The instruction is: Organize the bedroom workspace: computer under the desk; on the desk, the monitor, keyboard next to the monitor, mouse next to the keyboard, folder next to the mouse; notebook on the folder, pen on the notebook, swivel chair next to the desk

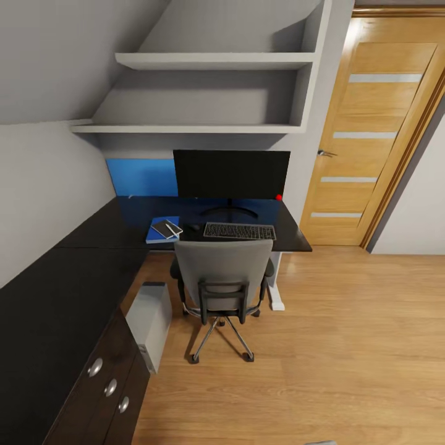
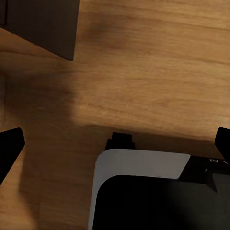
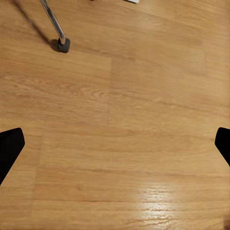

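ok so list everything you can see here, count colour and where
desk: 1, black top, L-shaped along the left wall and under the shelves
drawer knobs: 3, silver, on the dark drawer fronts
monitor: 1, black, at the back of the desk
keyboard: 1, dark keys, in front of the monitor
mouse: 1, dark, just left of the keyboard
folder: 1, blue, left of the mouse
notebook: 1, dark grey, on the folder
pen: 1, white, on the notebook
swivel chair: 1, grey, pushed up to the desk
computer: 1, light grey, on the floor beside the drawers
shelves: 2, pale grey, above the desk
door: 1, oak, right
left gripper: black fingers apart, over the floor
right gripper: black fingers apart, over the floor
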{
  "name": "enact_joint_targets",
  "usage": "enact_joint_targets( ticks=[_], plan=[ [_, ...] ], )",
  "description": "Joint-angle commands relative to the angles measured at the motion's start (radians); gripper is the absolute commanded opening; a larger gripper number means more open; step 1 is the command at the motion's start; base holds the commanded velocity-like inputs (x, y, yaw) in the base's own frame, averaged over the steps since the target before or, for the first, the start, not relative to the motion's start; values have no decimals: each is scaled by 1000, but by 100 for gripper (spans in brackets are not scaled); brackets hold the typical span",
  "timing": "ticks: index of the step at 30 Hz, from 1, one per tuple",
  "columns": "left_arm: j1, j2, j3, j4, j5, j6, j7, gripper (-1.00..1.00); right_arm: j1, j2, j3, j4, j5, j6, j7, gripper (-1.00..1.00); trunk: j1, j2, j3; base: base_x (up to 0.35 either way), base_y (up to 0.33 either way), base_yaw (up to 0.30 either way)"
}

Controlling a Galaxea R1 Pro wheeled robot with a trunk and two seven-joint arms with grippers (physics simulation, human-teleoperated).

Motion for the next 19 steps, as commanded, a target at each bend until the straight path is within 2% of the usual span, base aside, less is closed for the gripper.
enact_joint_targets(
  ticks=[1,19],
  plan=[
    [0,1,-9,-4,5,-2,9,100,-1,1,8,2,-3,-3,-5,100,0,-1,-1,0,0,0],
    [0,1,-10,-4,5,-2,9,100,-1,1,8,2,-3,-3,-5,100,0,-1,-1,0,0,0]
  ],
)
